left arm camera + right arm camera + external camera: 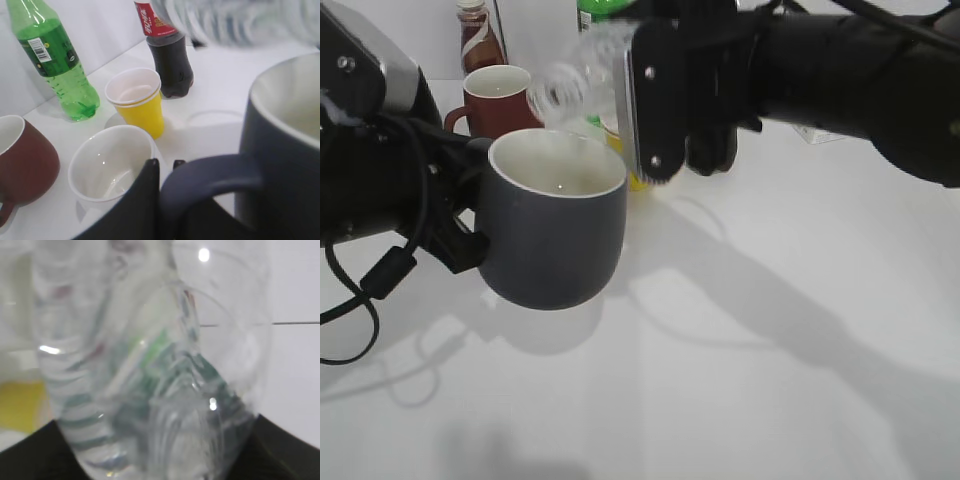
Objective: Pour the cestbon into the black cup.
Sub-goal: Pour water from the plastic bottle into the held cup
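The black cup (555, 225), a charcoal-grey mug with pale inside, is held off the table by its loop handle (210, 172). My left gripper (165, 165) is shut on that handle. The cestbon (575, 85), a clear ribbed bottle, is tilted with its mouth over the cup's rim and looks blurred. It fills the right wrist view (150, 370), its green label showing through the plastic. My right gripper (660, 100) is shut on the cestbon's body. No liquid shows in the cup.
Behind stand a brown-red mug (500, 100), a cola bottle (167, 50), a green soda bottle (55, 60), stacked yellow paper cups (137, 100) and a white cup (112, 167). A cable (360, 290) hangs from the left arm.
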Robot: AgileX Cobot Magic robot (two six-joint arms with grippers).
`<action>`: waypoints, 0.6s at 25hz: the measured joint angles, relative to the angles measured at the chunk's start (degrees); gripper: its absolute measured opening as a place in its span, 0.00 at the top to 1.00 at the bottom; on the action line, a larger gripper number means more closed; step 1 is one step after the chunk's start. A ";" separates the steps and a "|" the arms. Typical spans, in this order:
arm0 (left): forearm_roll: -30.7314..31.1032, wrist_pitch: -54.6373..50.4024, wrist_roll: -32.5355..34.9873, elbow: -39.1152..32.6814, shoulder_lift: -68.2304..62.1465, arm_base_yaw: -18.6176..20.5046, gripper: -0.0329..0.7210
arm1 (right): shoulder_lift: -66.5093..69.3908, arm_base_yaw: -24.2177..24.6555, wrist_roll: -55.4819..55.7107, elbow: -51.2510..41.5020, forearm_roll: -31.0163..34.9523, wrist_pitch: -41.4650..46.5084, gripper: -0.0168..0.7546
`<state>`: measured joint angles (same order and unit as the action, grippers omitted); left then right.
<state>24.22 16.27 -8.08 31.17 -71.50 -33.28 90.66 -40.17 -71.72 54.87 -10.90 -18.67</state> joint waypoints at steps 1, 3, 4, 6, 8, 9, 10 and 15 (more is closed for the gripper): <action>0.00 0.00 0.00 0.00 0.00 0.00 0.90 | 0.00 0.00 -3.02 0.00 2.64 -1.89 0.38; 0.00 0.00 0.00 0.00 0.00 -0.05 0.90 | 0.00 0.00 -8.33 0.00 6.65 -5.31 0.38; 0.00 0.00 0.00 0.00 0.00 -0.05 0.90 | 0.00 0.00 -10.04 0.00 8.04 -6.46 0.38; 0.00 0.00 0.00 0.00 0.00 -0.05 0.90 | 0.00 0.00 -12.65 0.00 9.30 -8.25 0.38; 0.00 0.00 0.00 0.00 0.00 -0.05 0.90 | 0.00 0.00 -13.97 0.00 9.77 -8.80 0.38; 0.00 0.00 0.00 0.00 0.00 -0.05 0.90 | 0.00 0.00 -14.74 0.00 9.88 -8.94 0.38; 0.00 0.00 0.00 0.00 0.00 -0.05 0.90 | 0.00 0.00 -15.71 0.00 10.04 -9.09 0.38; 0.00 0.00 0.00 0.00 0.63 -0.05 0.90 | 0.00 0.00 -18.99 0.00 10.16 -9.27 0.38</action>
<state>24.22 16.27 -8.08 31.17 -70.88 -33.33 90.66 -40.17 -90.71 54.87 -0.73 -27.94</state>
